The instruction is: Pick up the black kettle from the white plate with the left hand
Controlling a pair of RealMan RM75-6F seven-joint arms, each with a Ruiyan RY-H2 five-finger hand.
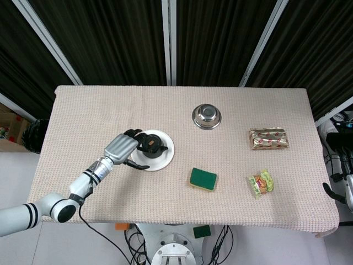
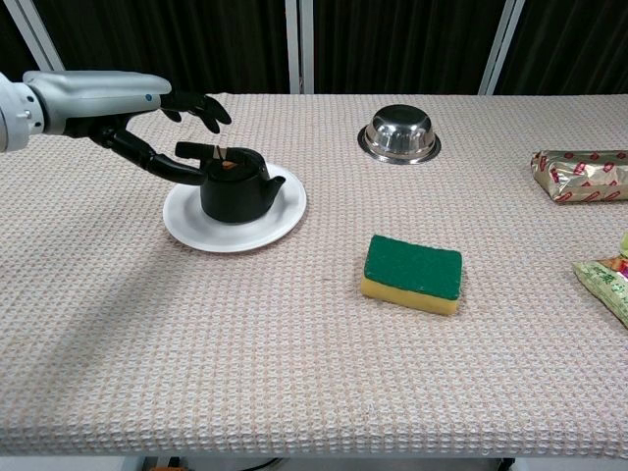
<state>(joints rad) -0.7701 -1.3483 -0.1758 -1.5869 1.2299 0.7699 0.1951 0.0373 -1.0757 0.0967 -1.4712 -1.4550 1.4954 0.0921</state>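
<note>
The black kettle (image 1: 150, 145) (image 2: 234, 186) stands upright on the white plate (image 1: 165, 158) (image 2: 196, 232), left of the table's middle, its spout pointing right. My left hand (image 1: 121, 148) (image 2: 147, 118) reaches in from the left with its fingers spread. In the chest view the fingers hang over the kettle's lid and the thumb lies by the kettle's left side. Nothing is closed around the kettle, and I cannot tell if the thumb touches it. My right hand shows at the right edge of the head view.
A steel bowl (image 1: 207, 116) (image 2: 399, 134) sits behind and right of the plate. A green and yellow sponge (image 1: 203, 179) (image 2: 412, 273) lies to the front right. A gold packet (image 1: 268, 138) (image 2: 581, 175) and a green snack bag (image 1: 260, 183) (image 2: 608, 280) lie far right.
</note>
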